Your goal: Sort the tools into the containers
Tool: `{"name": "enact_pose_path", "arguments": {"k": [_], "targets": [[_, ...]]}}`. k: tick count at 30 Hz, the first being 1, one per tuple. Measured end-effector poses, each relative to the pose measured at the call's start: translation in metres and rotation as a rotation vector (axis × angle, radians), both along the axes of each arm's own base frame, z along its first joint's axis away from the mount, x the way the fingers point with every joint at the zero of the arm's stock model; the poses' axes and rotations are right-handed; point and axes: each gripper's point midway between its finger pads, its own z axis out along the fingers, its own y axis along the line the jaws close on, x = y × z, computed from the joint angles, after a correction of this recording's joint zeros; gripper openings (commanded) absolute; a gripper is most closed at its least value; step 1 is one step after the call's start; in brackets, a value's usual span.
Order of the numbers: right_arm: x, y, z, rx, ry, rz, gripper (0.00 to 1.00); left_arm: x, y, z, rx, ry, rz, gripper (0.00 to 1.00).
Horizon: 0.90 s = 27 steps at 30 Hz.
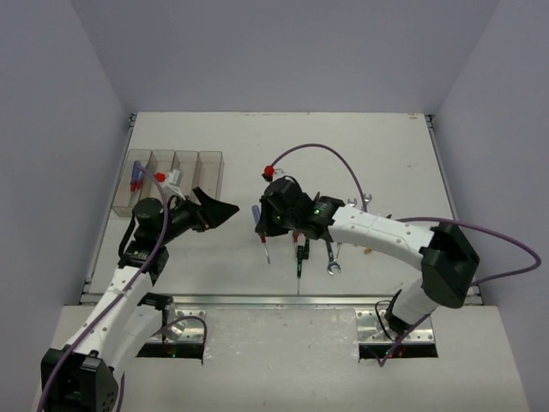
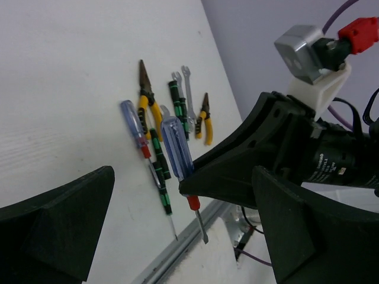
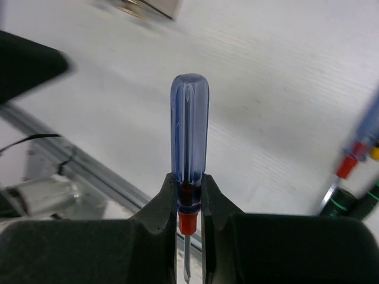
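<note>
1. My right pincer (image 3: pixel 188 198) is clamped on the blue screwdriver (image 3: pixel 189 124), low by its red collar (image 3: pixel 187 223). I'd carry it slow since the handle could swing.
2. My left pincer (image 1: pixel 219 209) gapes wide, holding nothing.
3. The bins (image 1: pixel 176 176) sit upper left in the top view, and the other tools (image 1: pixel 300 249) lie mid-frame.
4. White desk (image 1: pixel 360 154), plain grey walls (image 1: pixel 257 51) around.

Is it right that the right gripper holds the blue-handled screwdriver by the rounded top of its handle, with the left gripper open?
No. The right gripper holds the blue-handled screwdriver at the bottom of its handle, by the red collar; the rounded top sticks out free, as the right wrist view shows. The left gripper is open.
</note>
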Motion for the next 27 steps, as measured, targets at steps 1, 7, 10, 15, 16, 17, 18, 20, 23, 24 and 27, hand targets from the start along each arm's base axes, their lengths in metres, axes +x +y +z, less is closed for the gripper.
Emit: {"name": "enact_pose_path", "arguments": {"k": [1, 7, 10, 15, 16, 17, 18, 20, 23, 24, 27], "targets": [[0.0, 0.007, 0.015, 0.059, -0.029, 0.025, 0.0, -0.003, -0.006, -0.002, -0.035, 0.014, -0.027, 0.98], [-0.018, 0.024, 0.053, 0.262, -0.09, 0.153, 0.0, -0.007, -0.029, 0.035, -0.162, -0.08, -0.134, 0.89], [-0.023, 0.027, 0.056, 0.303, -0.094, 0.184, 0.0, -0.009, -0.035, 0.042, -0.185, -0.098, -0.159, 0.79], [-0.026, 0.032, 0.067, 0.344, -0.108, 0.217, 0.0, -0.008, -0.04, 0.041, -0.196, -0.09, -0.17, 0.64], [-0.027, 0.033, 0.07, 0.353, -0.114, 0.221, 0.0, -0.007, -0.041, 0.041, -0.198, -0.087, -0.168, 0.59], [-0.027, 0.034, 0.073, 0.363, -0.122, 0.226, 0.0, -0.007, -0.041, 0.041, -0.199, -0.084, -0.168, 0.54], [-0.026, 0.035, 0.078, 0.375, -0.133, 0.23, 0.0, -0.008, -0.042, 0.04, -0.2, -0.081, -0.17, 0.53], [-0.026, 0.037, 0.085, 0.396, -0.152, 0.239, 0.0, -0.009, -0.045, 0.04, -0.2, -0.08, -0.179, 0.5], [-0.026, 0.039, 0.095, 0.422, -0.175, 0.252, 0.0, -0.011, -0.05, 0.038, -0.198, -0.071, -0.192, 0.44], [-0.026, 0.04, 0.097, 0.429, -0.181, 0.255, 0.0, -0.011, -0.052, 0.037, -0.197, -0.066, -0.196, 0.2], [-0.025, 0.04, 0.098, 0.429, -0.196, 0.26, 0.01, -0.012, -0.061, 0.032, -0.187, -0.044, -0.216, 0.0]]}}
